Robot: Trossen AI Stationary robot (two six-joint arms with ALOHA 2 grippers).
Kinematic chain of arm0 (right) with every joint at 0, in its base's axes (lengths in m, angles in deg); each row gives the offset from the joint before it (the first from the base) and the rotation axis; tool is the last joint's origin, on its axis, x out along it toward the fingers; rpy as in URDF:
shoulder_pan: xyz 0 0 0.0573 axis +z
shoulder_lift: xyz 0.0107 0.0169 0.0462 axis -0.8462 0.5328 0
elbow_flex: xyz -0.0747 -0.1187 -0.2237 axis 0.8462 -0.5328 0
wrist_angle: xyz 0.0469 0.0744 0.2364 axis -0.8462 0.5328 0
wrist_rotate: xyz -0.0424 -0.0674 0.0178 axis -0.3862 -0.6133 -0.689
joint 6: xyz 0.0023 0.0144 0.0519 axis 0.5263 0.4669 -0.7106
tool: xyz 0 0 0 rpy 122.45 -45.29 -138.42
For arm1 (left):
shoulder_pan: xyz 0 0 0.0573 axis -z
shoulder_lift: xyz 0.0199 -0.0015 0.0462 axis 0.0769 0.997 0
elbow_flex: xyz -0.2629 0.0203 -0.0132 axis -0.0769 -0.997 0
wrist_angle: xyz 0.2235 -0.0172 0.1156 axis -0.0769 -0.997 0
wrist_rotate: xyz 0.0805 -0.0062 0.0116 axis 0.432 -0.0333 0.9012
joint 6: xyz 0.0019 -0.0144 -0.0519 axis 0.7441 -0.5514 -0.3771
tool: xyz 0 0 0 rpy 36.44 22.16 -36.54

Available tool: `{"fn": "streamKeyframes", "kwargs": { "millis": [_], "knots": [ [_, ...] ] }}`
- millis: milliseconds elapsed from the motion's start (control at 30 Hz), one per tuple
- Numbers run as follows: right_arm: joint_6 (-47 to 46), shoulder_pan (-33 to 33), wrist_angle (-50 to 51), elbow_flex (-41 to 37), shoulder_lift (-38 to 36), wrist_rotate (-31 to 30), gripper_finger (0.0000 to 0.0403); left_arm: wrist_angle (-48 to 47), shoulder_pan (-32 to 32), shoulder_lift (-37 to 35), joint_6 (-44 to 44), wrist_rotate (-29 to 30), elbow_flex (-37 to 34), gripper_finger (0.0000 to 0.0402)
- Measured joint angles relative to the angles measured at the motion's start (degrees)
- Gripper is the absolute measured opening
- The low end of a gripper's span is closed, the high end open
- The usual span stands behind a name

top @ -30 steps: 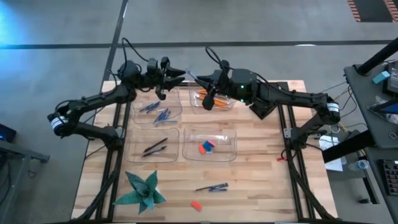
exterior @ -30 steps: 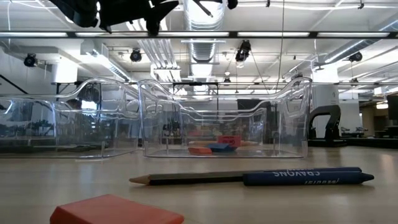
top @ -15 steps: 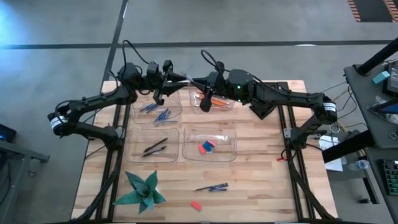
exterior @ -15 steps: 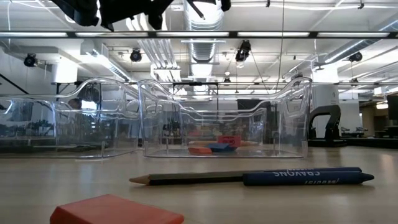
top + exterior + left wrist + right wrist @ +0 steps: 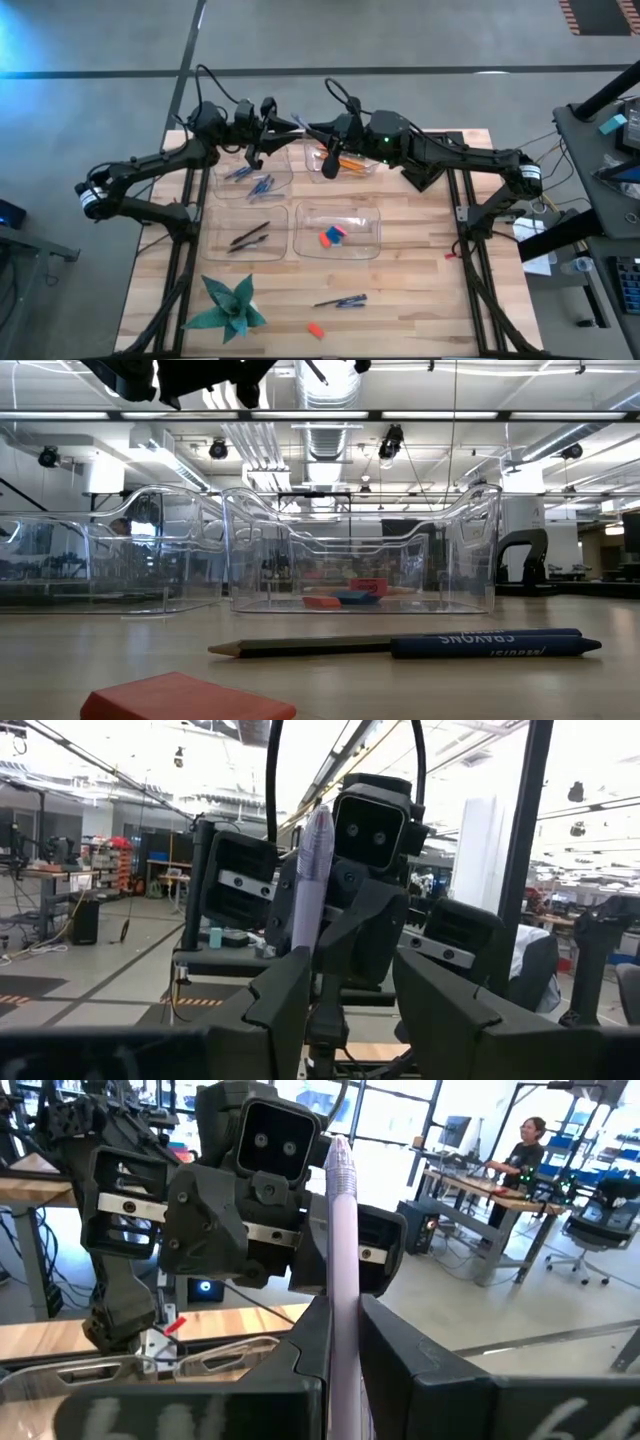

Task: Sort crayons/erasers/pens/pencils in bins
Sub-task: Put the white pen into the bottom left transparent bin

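Since a second ago we see the right gripper (image 5: 318,128) has barely moved, and the two grippers still face each other closely above the far bins.

On the wooden table (image 5: 420,290) we count four clear bins. The far-left bin (image 5: 216,178) holds blue crayons (image 5: 262,185). The far-right bin (image 5: 372,172), partly under the right arm, holds orange pencils (image 5: 350,160). The near-left bin (image 5: 216,235) holds dark pens (image 5: 250,236), and the near-right bin (image 5: 376,240) holds erasers (image 5: 332,236). A green leafy plant (image 5: 228,305) lies at the near-left corner.

Loose near the front edge, we see a blue crayon (image 5: 485,645) side by side with a dark pencil (image 5: 300,648), and a red eraser (image 5: 185,698) closer still.

A pale pen (image 5: 345,1230) stands upright, pinched between the right gripper's fingers (image 5: 312,1330). In the left wrist view that pen (image 5: 312,870) rises beyond the tip of the left gripper's left-hand finger.
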Motion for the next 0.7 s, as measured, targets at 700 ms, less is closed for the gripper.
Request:
{"fn": "streamKeyframes", "kwargs": {
  "millis": [700],
  "knots": [
    [-4.82,0.04,-0.33,0.0,0.61,0.52,0.0028,0.76,0.16,0.22,2.04,3.51,0.46,0.0133]
  ]
}}
